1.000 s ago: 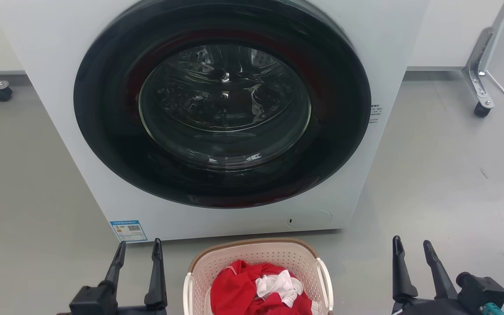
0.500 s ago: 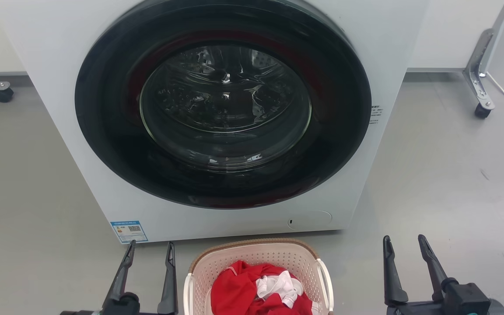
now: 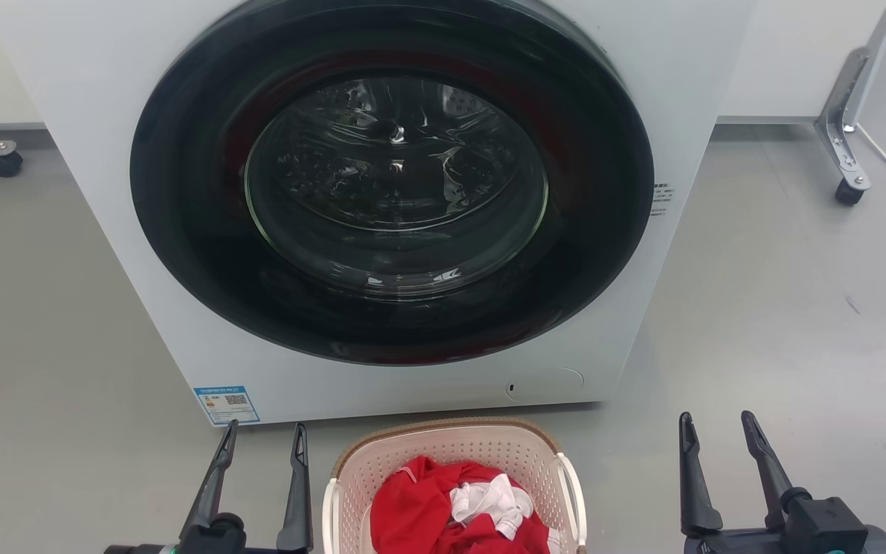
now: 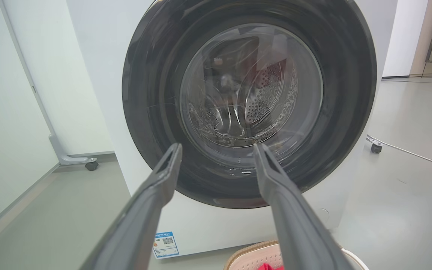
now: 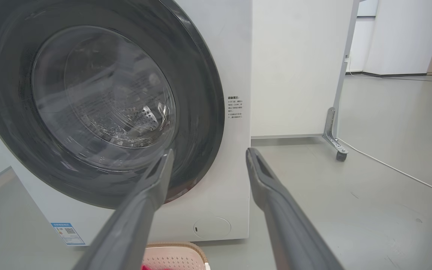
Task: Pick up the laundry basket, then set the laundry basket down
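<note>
Sitting untouched on the floor (image 3: 797, 323), bottom centre, the basket (image 3: 443, 450) awaits lifting; both jaws flank it, wide and empty.

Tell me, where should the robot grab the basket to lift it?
Probably by the two white handles, one on each side: left pincer from the left, right pincer from the right. The basket sits upright between both open pincers, and clothes fill its middle, so the handles look the easiest holds.

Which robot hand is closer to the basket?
The left hand, at the lower left of the head view, is just beside the laundry basket. The right hand leaves a much wider gap on the other side.
</note>
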Motion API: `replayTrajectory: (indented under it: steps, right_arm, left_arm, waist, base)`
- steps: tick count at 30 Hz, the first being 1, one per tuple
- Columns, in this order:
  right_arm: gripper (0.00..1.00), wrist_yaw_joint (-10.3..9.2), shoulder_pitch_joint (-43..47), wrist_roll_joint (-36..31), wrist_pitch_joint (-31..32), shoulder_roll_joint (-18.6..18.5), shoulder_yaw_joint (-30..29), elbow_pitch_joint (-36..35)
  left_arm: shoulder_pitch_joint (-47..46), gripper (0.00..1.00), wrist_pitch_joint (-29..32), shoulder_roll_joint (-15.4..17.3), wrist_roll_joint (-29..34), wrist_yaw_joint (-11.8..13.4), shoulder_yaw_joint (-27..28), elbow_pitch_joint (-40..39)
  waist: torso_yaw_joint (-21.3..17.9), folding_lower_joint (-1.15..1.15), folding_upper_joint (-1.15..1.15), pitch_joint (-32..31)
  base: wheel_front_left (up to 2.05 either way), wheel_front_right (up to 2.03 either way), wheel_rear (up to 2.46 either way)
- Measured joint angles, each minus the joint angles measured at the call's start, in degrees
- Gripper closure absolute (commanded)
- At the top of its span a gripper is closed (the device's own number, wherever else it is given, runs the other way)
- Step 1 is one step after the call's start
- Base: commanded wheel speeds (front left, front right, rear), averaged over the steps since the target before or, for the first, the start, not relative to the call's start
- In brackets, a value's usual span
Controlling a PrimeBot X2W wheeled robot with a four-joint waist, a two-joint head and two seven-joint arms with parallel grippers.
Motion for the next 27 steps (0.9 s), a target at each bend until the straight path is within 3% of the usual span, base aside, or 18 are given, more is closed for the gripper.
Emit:
replayTrajectory:
  steps: [21,27]
  right_arm:
    - [0.0,0.1,0.4,-1.13,0.0,0.03,-0.91,-1.53]
    - [0.0,1.16,-1.57,-1.16,0.0,-0.12,-1.43,-1.87]
  left_arm:
    - [-0.01,0.0,0.0,-0.18,0.1,0.0,0.27,-1.4]
    - [-0.66,0.0,0.0,-0.23,0.07,-0.05,-0.07,-1.52]
  waist:
    - [-0.14,0.01,0.0,2.47]
    - [-0.18,0.01,0.0,4.74]
  base:
    - [0.0,0.0,0.0]
    - [0.0,0.0,0.0]
